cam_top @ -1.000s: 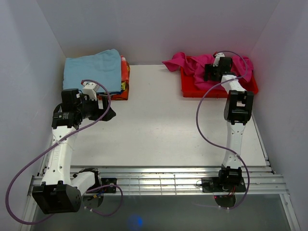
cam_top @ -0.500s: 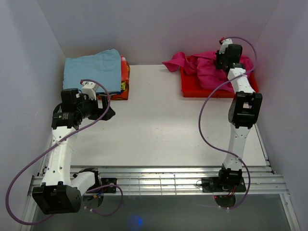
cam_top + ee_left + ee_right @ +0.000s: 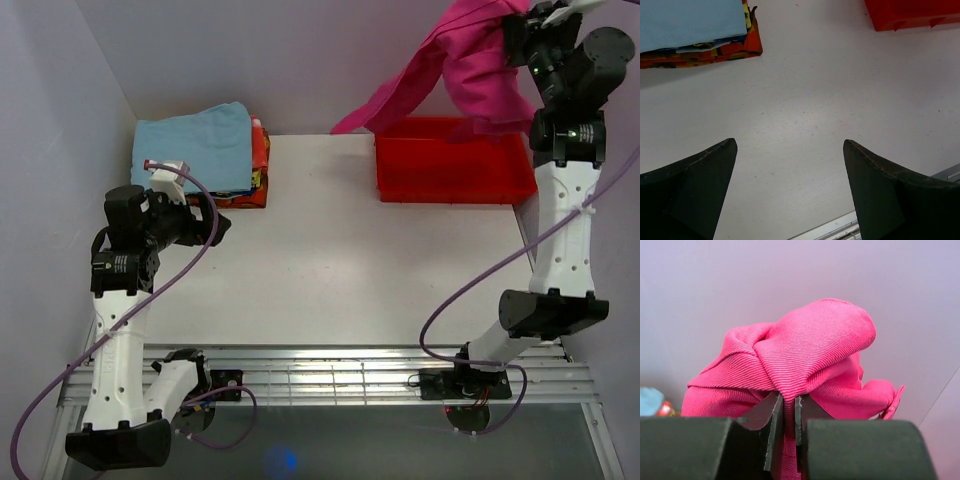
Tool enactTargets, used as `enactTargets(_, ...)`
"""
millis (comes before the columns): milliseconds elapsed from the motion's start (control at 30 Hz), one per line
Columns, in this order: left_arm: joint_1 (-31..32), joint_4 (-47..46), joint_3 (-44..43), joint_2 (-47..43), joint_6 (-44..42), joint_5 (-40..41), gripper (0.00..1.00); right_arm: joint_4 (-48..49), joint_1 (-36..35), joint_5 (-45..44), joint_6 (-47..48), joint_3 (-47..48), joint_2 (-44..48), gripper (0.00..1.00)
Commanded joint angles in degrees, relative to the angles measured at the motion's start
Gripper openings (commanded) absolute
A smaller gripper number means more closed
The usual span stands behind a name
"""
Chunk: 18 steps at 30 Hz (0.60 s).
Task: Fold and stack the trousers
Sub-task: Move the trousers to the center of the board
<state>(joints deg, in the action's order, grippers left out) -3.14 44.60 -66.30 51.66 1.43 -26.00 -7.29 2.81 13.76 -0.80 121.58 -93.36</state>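
**Pinched and aloft: the trousers (image 3: 478, 62) in the right gripper (image 3: 788, 409)**

The right gripper was pressed together on a bunched fold of the trousers, pinching the magenta cloth between its two fingers. It hung high above the far right corner of the table (image 3: 330, 270), where the red tray (image 3: 450, 172) sat. The cloth draped down from the grip, with one length trailing leftward past the tray's left end. Whether any part touched the tray could not be told. The left gripper (image 3: 789, 146) hovered spread wide over the table's left side, holding nothing, with bare tabletop between its fingers. At the far left corner lay a light blue folded cloth (image 3: 195, 145) atop a stack of orange patterned cloth (image 3: 258, 170).
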Motion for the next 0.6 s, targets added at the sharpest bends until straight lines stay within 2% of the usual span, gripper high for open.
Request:
enactTargets(0,0.06,1.28,-2.77,-1.38,0.68,2.27,0.98,12.29,-0.17,1.01,-3.86,1.56,9.76,0.08)
enactTargets(233,0.06,3.82,-4.53,-3.76,0.15,2.8,0.98,18.54,-0.17,6.61,-0.52,-11.61,26.11,0.08)
enactTargets(333,-0.03,4.62,-4.71,-4.2,-0.03,2.36,0.98,16.96,-0.17,12.4,-0.17,-20.39,34.0,0.08)
enactTargets(433,0.06,5.06,-4.71,-4.72,-0.38,1.74,0.98,14.42,-0.17,17.77,0.53,-30.15,37.89,0.08)
enactTargets(567,0.06,5.59,-4.19,-5.25,-1.25,1.39,0.98,9.76,-0.17,18.41,0.53,-39.12,41.85,0.08)
